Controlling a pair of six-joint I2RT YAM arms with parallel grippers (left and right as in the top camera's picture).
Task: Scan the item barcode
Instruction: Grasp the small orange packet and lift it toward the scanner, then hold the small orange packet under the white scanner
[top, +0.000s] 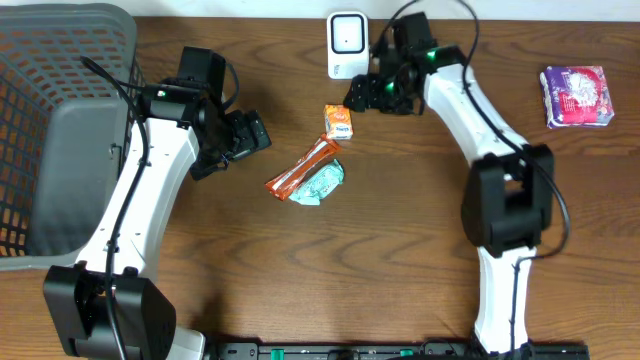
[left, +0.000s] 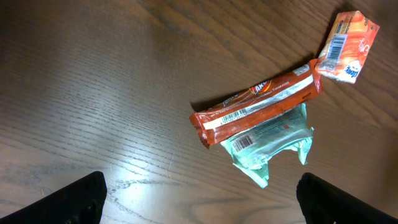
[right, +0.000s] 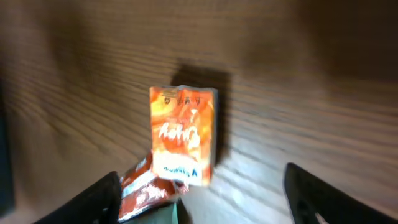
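My right hand (top: 372, 93) hangs over the far middle of the table (top: 400, 260), just in front of the white barcode scanner (top: 347, 45) that stands upright near the back edge. In my right wrist view, which is blurred, the two fingers (right: 93, 199) are apart and grip nothing. The small orange packet (right: 183, 135) lies flat on the wood ahead of them, roughly in line with the gap, and neither finger touches it. From overhead, this orange packet (top: 339, 122) sits just beside my right hand, between the scanner and the other two items.

My left hand (top: 245, 135) is to the left of those items, with its fingers spread wide and empty. In my left wrist view they show only as dark tips (left: 81, 202) in the bottom corners. Ahead of them an orange-red snack bar wrapper (left: 258, 102) lies at a slant with its barcode face up. It overlaps a pale green packet (left: 270, 140), which also shows a barcode. One end of the wrapper nearly meets the small orange packet, which shows a barcode on its side.

A grey mesh basket (top: 60, 60) sits at the table's left end, and a purple packet (top: 577, 96) lies well apart at the far right.
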